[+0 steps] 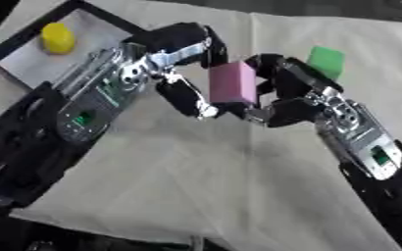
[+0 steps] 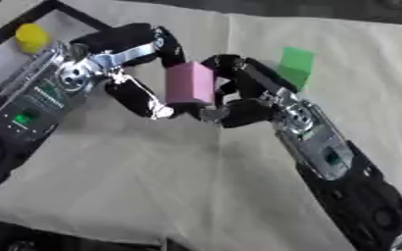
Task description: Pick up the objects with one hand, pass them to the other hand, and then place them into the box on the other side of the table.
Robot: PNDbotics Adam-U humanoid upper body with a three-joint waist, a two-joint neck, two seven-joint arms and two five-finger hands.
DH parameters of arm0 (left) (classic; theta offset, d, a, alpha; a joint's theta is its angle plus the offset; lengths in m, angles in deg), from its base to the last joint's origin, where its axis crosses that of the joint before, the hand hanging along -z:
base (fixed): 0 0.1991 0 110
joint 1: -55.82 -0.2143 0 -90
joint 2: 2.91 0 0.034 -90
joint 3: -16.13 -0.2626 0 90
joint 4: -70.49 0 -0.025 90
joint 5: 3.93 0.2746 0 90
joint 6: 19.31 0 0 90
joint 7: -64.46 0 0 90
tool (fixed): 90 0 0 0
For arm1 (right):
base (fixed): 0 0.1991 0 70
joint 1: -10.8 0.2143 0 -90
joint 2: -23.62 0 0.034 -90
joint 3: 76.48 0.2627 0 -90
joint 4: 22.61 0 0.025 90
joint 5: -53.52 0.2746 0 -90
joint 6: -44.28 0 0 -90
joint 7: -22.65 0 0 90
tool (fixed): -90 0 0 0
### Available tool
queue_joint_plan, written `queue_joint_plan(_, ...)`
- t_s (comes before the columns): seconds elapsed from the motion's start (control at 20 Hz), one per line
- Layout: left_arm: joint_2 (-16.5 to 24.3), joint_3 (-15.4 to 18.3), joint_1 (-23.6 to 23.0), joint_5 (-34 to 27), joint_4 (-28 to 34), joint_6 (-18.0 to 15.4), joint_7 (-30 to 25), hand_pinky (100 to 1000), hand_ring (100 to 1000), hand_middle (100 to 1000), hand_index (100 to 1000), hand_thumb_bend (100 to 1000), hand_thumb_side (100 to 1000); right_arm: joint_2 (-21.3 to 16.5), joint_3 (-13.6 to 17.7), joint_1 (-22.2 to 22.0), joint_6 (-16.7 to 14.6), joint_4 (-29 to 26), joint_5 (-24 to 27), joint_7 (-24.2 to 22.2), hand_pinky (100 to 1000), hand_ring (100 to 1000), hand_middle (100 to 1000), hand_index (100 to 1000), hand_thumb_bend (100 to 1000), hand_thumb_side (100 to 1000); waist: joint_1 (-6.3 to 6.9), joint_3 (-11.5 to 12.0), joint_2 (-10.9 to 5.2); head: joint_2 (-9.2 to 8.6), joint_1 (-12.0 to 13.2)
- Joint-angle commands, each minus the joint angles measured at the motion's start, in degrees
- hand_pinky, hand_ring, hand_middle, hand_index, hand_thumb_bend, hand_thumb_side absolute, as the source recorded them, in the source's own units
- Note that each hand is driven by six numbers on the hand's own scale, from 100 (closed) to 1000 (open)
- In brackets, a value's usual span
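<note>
A pink block [image 1: 233,83] hangs above the middle of the table, caught between both hands. My left hand [image 1: 153,63] comes in from the left, one finger curled over the block's top left edge and the thumb under its lower left corner. From the right, my right hand [image 1: 303,98] has fingers curled behind the block's right side and the thumb at its lower right corner. A green block [image 1: 326,61] lies on the cloth just beyond the right hand. A yellow object [image 1: 57,38] sits in the black-rimmed box [image 1: 33,61] at the far left.
A beige cloth [image 1: 204,166] with a crease down its middle covers the table. Its near edge runs along the bottom of the views, with dark floor below. No second box shows on the right side.
</note>
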Motion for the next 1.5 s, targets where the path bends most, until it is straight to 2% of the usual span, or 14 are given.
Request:
queue_joint_plan(0.05,0.92,0.96,1.11,-0.52,0.56,0.72,1.04,785,623,533,561,193,100,-0.38,-0.58,0.5,0.23,-1.11,-0.18,-0.58,290,742,349,439,427,100,0.04,0.16,-0.82,0.31,0.04)
queue_joint_plan(0.3,1.02,0.97,1.04,-2.0,1.36,1.27,1.25,785,606,507,514,133,120,-0.44,-0.59,0.34,1.03,-0.84,-0.97,-0.61,308,756,382,471,496,100,-0.05,0.29,-0.95,0.31,0.1)
queue_joint_plan(0.55,1.15,1.09,0.96,-2.98,2.15,2.24,0.83,785,593,480,457,102,138,-0.53,-0.47,0.3,1.37,-0.7,-2.26,-0.15,366,794,439,530,609,100,-0.01,0.31,-1.01,0.31,0.18)
queue_joint_plan(0.9,1.42,1.27,0.92,-3.68,3.5,3.6,-0.36,781,577,450,418,100,159,-0.69,-0.23,0.23,0.78,-0.57,-4.24,-0.17,415,849,523,650,709,111,0.13,0.19,-1.05,0.31,0.3)
queue_joint_plan(1.15,1.56,1.36,0.86,-3.95,4.32,4.33,-1.34,780,572,435,404,100,166,-0.62,-0.05,0.2,0.85,-0.43,-5.22,0.66,419,862,543,688,686,156,0.19,0.15,-1.09,0.31,0.33)
queue_joint_plan(1.25,1.61,1.44,0.79,-3.95,4.6,4.68,-1.72,777,568,425,391,100,174,-0.62,-0.02,0.12,0.92,-0.34,-5.24,1.08,428,879,566,722,653,229,0.18,0.13,-1.12,0.31,0.37)
queue_joint_plan(1.5,2.13,1.97,0.65,-3.49,6.3,5.76,-3.01,767,562,411,379,100,180,-1.02,0.51,0.01,1.43,-0.17,-6.74,3.49,439,895,590,751,626,342,0.24,0.21,-1.22,0.31,0.52)
